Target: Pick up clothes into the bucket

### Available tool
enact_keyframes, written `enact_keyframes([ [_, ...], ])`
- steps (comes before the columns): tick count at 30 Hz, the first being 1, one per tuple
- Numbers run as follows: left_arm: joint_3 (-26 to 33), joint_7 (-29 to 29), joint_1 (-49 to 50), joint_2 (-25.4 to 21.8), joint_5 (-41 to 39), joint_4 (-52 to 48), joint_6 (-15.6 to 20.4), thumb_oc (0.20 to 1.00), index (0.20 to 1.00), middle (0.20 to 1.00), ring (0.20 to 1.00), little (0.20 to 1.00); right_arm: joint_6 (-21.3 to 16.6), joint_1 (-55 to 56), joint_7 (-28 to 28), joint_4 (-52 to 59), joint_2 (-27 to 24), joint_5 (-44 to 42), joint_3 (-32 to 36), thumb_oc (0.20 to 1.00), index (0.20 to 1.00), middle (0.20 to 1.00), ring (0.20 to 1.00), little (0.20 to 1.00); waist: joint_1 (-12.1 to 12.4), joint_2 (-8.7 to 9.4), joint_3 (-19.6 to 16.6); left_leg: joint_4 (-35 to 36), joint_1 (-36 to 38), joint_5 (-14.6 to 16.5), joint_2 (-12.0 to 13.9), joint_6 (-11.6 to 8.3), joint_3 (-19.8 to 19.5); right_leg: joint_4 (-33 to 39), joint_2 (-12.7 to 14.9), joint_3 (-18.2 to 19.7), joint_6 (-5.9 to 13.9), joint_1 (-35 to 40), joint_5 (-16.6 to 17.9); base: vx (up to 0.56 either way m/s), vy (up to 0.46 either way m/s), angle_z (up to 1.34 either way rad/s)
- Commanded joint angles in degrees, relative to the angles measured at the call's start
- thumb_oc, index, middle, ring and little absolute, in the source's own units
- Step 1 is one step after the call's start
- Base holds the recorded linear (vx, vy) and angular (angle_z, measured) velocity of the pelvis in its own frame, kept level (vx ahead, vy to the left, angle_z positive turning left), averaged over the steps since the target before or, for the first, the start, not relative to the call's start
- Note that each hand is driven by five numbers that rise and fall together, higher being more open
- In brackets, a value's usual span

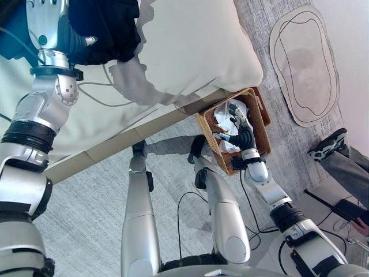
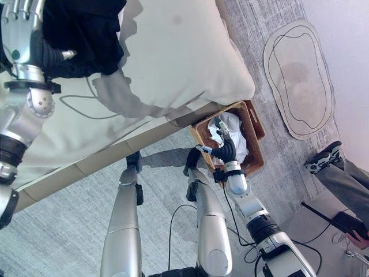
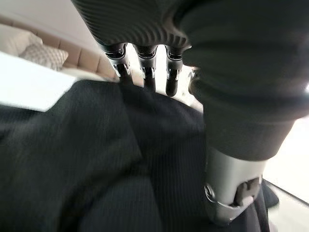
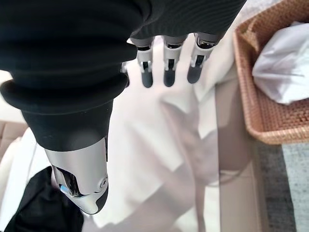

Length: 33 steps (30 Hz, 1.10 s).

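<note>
Reaching over the bed, the left hand (image 3: 145, 63) is moving with straight, spread fingers above the black garment (image 1: 106, 29), not yet curling round it, so that piece is still waiting on the sheet (image 1: 190, 46). Down by the bed's corner, the right hand (image 1: 239, 130) is hanging over the basket (image 1: 262, 124) with fingers spread, gripping nothing. White cloth (image 2: 233, 130) is already lying crumpled inside. The black fabric is looking soft and finely ribbed, the sheet smooth and pale, the basket stiff, brown, woven and boxy.
</note>
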<state>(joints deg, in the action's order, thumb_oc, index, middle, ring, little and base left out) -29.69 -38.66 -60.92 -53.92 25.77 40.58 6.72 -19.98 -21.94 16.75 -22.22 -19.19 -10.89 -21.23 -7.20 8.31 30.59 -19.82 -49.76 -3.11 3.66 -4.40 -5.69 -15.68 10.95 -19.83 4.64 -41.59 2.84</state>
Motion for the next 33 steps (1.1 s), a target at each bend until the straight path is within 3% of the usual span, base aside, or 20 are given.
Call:
enact_keyframes([
  [1, -0.07, 1.00, -2.23, -1.26, 2.28, 2.35, 0.21, 1.000, 1.000, 1.000, 1.000, 1.000, -3.08, 1.32, 0.10, 5.64, -1.79, -0.21, 2.10, 1.000, 1.000, 1.000, 1.000, 1.000, 0.87, 4.74, -0.80, -4.43, -0.72, 4.90, 1.08, 0.77, 3.58, 6.72, 5.05, 5.32, 8.10, 2.26, 7.77, -0.02, 0.039, -0.02],
  [5, -3.16, 4.62, -3.36, 0.09, 4.11, 9.82, -2.36, 1.000, 1.000, 1.000, 1.000, 1.000, -2.94, 1.32, 0.15, 5.43, -2.21, 0.27, 2.63, 1.000, 1.000, 1.000, 1.000, 1.000, 0.26, 4.77, -0.80, -4.86, -1.42, 4.90, 0.95, 0.99, 3.90, 6.67, 4.96, 5.81, 8.15, 1.29, 8.11, -0.02, 0.035, -0.01],
  [6, -4.49, 8.94, -4.39, 0.84, 4.05, 13.56, -3.98, 1.000, 1.000, 1.000, 1.000, 1.000, -2.56, 1.56, -0.14, 5.27, -2.29, 0.21, 2.88, 1.000, 1.000, 1.000, 1.000, 1.000, 0.00, 4.57, -0.80, -4.82, -1.59, 4.85, 0.89, 1.06, 3.92, 6.65, 5.04, 5.83, 8.25, 0.96, 8.29, -0.01, 0.012, -0.04],
  [9, -5.37, 10.17, -5.59, 0.83, 5.12, 16.04, -4.93, 1.000, 1.000, 1.000, 1.000, 1.000, -2.42, 2.13, -0.75, 5.35, -2.17, -0.05, 3.10, 1.000, 1.000, 1.000, 1.000, 1.000, -0.19, 4.61, -0.80, -5.11, -1.80, 4.85, 0.91, 1.17, 3.89, 6.46, 5.08, 5.95, 8.22, 0.73, 8.32, -0.01, 0.002, -0.03],
  [10, -5.86, 11.33, -6.66, 1.30, 5.31, 19.16, -5.89, 0.580, 0.580, 0.580, 0.580, 0.580, -2.37, 2.62, -1.67, 5.84, -2.33, -0.66, 3.20, 1.000, 1.000, 1.000, 1.000, 1.000, -0.37, 4.68, -0.80, -5.29, -1.83, 4.86, 0.96, 1.20, 3.84, 6.30, 5.08, 6.00, 8.17, 0.61, 8.38, 0.00, 0.000, 0.00],
  [11, -5.96, 11.31, -6.78, 1.35, 5.30, 19.24, -5.86, 0.225, 0.225, 0.225, 0.225, 0.225, -2.36, 2.63, -1.69, 5.85, -2.32, -0.67, 3.26, 1.000, 1.000, 1.000, 1.000, 1.000, -0.32, 4.69, -0.80, -5.29, -1.85, 4.86, 0.96, 1.20, 3.83, 6.30, 5.08, 5.99, 8.17, 0.59, 8.38, 0.00, 0.000, 0.00],
  [12, -6.83, 11.41, -7.57, 1.55, 6.71, 21.15, -6.84, 0.200, 0.200, 0.200, 0.200, 0.200, -2.46, 2.83, -2.20, 6.69, -2.59, -1.04, 3.03, 1.000, 1.000, 1.000, 1.000, 1.000, -0.47, 4.85, -0.80, -5.29, -1.82, 4.80, 1.15, 1.15, 3.81, 6.27, 5.04, 5.90, 8.21, 0.74, 8.43, 0.00, 0.000, 0.00],
  [24, -6.26, 10.34, -6.24, -0.47, 8.17, 17.68, -6.44, 0.200, 0.200, 0.200, 0.200, 0.200, -2.90, 2.90, -2.81, 6.61, -2.06, -2.22, 2.86, 1.000, 1.000, 1.000, 1.000, 1.000, 0.64, 4.49, -0.80, -4.65, -0.91, 4.17, 1.07, 0.92, 3.43, 6.06, 5.18, 5.31, 8.23, 1.70, 8.41, 0.00, -0.003, 0.00],
  [33, 3.18, 9.66, 5.91, 2.07, 4.80, 7.83, -3.94, 0.200, 0.200, 0.200, 0.200, 0.200, -1.14, 4.12, -2.20, 3.17, -1.37, -0.47, 3.76, 1.000, 1.000, 1.000, 1.000, 1.000, 2.89, 2.51, -1.94, -2.67, 5.41, 4.02, 0.74, 1.00, 4.16, 5.15, 5.93, 5.18, 8.10, 6.32, 7.52, 0.00, 0.001, 0.00],
])
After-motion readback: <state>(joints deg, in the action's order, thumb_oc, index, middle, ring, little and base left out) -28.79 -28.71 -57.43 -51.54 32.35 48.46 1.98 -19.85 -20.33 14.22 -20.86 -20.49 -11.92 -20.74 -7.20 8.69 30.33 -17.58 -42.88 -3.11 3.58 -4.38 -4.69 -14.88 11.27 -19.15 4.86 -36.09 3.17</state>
